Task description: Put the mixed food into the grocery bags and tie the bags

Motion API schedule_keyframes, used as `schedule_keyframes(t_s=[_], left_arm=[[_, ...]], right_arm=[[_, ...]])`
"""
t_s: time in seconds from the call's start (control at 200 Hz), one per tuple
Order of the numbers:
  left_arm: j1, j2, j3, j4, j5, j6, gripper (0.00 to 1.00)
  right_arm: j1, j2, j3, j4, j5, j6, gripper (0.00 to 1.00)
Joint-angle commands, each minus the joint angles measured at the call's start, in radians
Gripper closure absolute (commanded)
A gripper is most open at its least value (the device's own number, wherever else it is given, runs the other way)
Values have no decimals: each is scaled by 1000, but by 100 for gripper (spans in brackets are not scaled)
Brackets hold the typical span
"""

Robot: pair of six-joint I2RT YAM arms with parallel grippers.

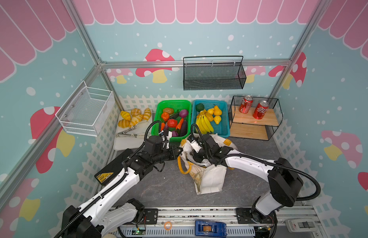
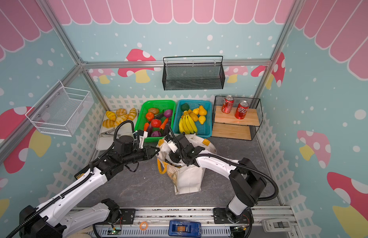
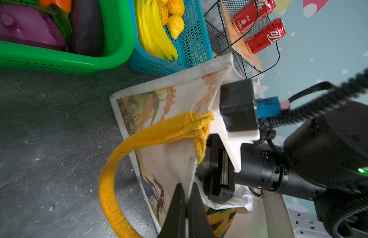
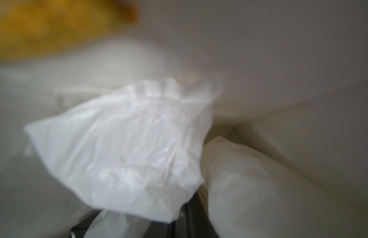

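The cream cloth tote (image 1: 210, 177) (image 2: 189, 179) stands at mid-table with its mouth pulled open. One yellow handle (image 1: 181, 164) (image 3: 117, 185) hangs outside it. My left gripper (image 3: 186, 206) (image 1: 180, 153) is shut on the tote's rim. My right gripper (image 1: 194, 157) (image 2: 174, 158) reaches down inside the tote, and its jaws are covered by the crinkly white plastic bag (image 4: 127, 144) (image 3: 238, 197). A yellow-and-black snack packet (image 3: 218, 218) shows in the tote under that bag. Yellow pears (image 1: 217, 119) lie in the blue basket (image 1: 225, 131).
Behind the tote stand a green basket (image 1: 156, 123) of vegetables and the blue basket with bananas (image 1: 203, 125). Two red cans (image 1: 260, 110) sit on a wire shelf at the back right. Bread rolls (image 1: 135, 118) and tongs lie on a white board at the back left.
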Motion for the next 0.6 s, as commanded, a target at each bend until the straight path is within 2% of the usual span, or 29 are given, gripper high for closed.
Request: schedule_keyframes(t_s=[0.0,0.135,0.35,0.47,0.595], left_arm=[[48,-44,-17,150,-27,-21,100],[84,-47,-51,148,-28,-9,100],[121,-40,-39,109,-36,32,100],[121,-42,-41,103,-34,34,100],[122,-40,-48,106,-25,30,100]], right_arm=[[9,-66,4,-143,-5,-31,69],[6,-178,30,-158,9,-46,54],[-39,-298,76,-231,91,-60,37],[-138,-356,69,-272,102,-39,37],[-238,-393,2,-292,21,3,40]])
